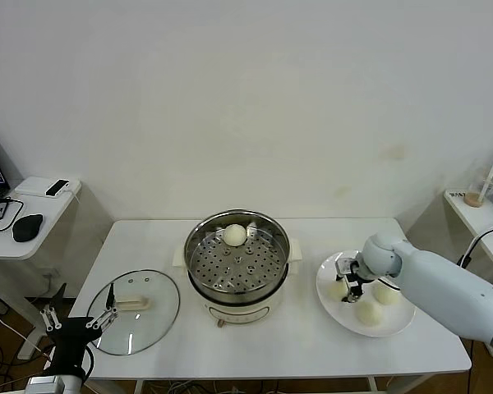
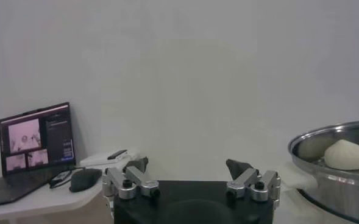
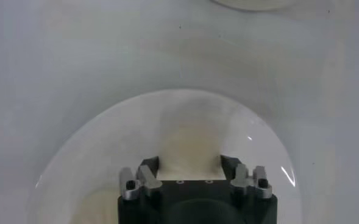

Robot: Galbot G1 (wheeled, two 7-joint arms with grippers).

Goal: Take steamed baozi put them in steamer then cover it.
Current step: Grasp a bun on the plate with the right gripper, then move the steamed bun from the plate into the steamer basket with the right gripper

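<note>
The left gripper (image 1: 80,322) idles off the tabletop's (image 1: 312,349) corner, fingers apart, beside the cover (image 1: 134,310); the steamer (image 1: 237,256) holds one bun (image 1: 235,235); the right gripper (image 1: 346,286) straddles a bun (image 1: 338,288) on the plate (image 1: 398,322), fingers apart, seemingly poised to grip.
</note>
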